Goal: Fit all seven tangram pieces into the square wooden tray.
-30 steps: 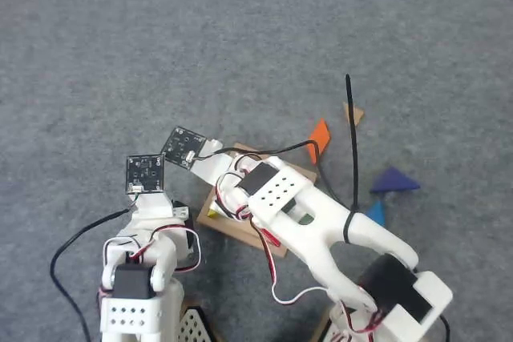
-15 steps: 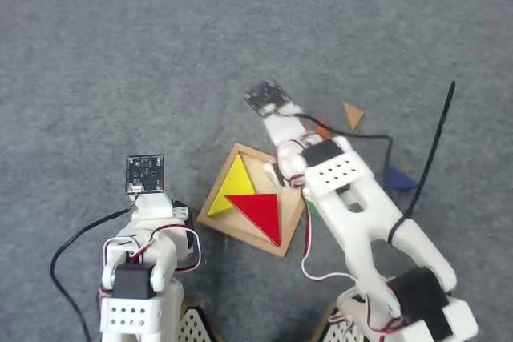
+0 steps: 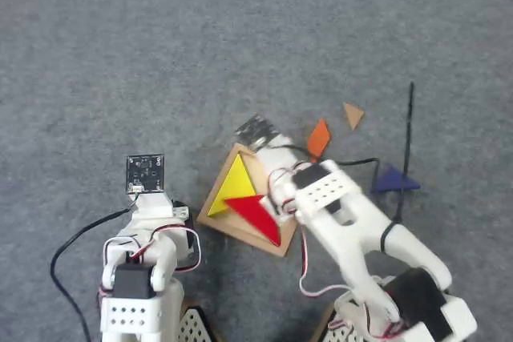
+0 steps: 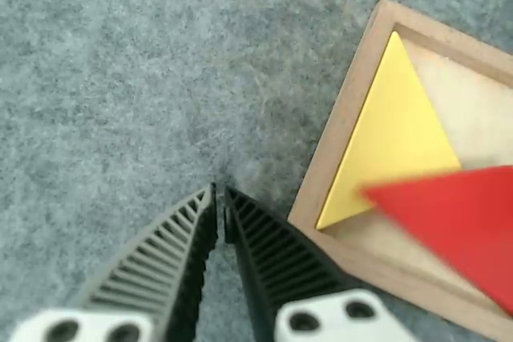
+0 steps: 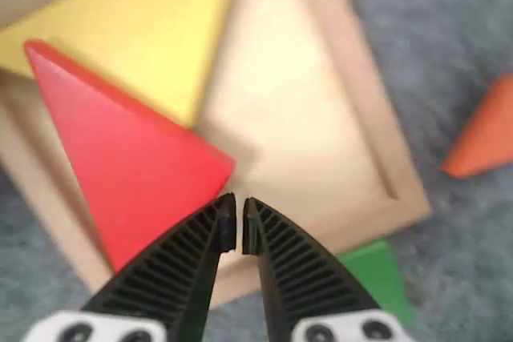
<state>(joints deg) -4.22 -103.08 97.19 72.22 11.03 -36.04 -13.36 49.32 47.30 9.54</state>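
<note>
**A:** Inside the tray (image 3: 236, 235), what is sitting?

**B:** Two pieces. A yellow triangle (image 3: 232, 186) is lying flat along one wall, and a red triangle (image 3: 255, 215) is overlapping its edge (it is looking a little tipped rather than seated). Bare wood is showing beside them.

**A:** And the claws?

**B:** The right gripper (image 5: 238, 214) is hanging over the tray floor, just by a corner of the red triangle, with its fingers together and gripping nothing. The left gripper (image 4: 219, 198) is pointing at the carpet (image 3: 120, 62) just outside the tray's rim, fingers together as well.

**A:** Anything lying outside?

**B:** A green piece (image 5: 377, 274) is lying just beside the rim. An orange piece (image 3: 319, 138) is sitting near it, with a tan triangle (image 3: 353, 114) and a purple triangle (image 3: 394, 180) farther off.
</note>
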